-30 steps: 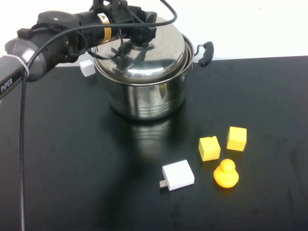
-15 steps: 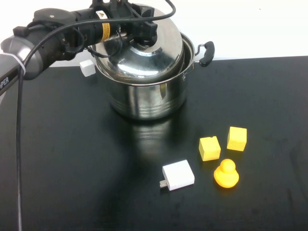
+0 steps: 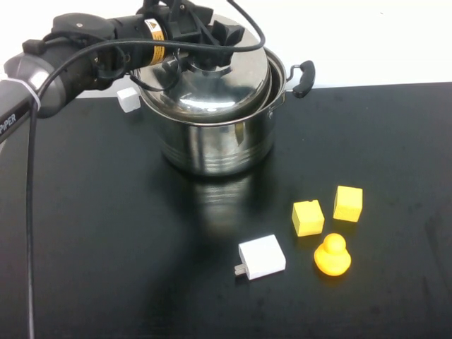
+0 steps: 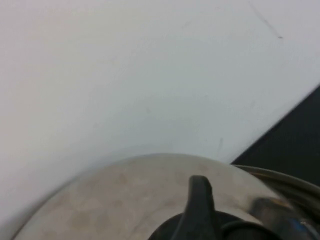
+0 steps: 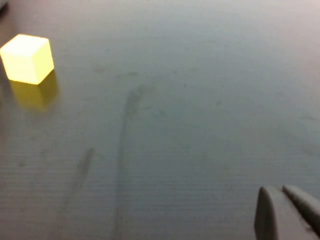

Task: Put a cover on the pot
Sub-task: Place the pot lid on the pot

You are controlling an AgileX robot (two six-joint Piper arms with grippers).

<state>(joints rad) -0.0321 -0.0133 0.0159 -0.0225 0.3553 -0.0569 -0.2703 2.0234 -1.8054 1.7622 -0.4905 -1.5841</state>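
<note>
The large steel pot [image 3: 212, 145] stands at the back of the black table, its black side handle [image 3: 304, 76] at the right. The domed steel lid [image 3: 212, 88] lies on the pot, shifted a little to the left, so the pot's right rim shows. My left gripper [image 3: 208, 35] hovers just over the lid's black knob [image 3: 203, 62], fingers spread on either side of it. The left wrist view shows the lid [image 4: 125, 200] and pot rim [image 4: 285, 177] close below the left gripper [image 4: 232, 215]. My right gripper [image 5: 286, 210] is shut and empty above bare table; it is out of the high view.
Two yellow cubes [image 3: 307, 217] [image 3: 347, 203], an orange duck [image 3: 331, 256] and a white plug adapter [image 3: 261, 257] lie in front of the pot at the right. A small white block [image 3: 128, 99] sits behind the pot's left. A yellow cube [image 5: 27, 57] shows in the right wrist view.
The lid tilted, then settled flatter on the pot. My left gripper's fingers have spread apart. The small objects have not moved.
</note>
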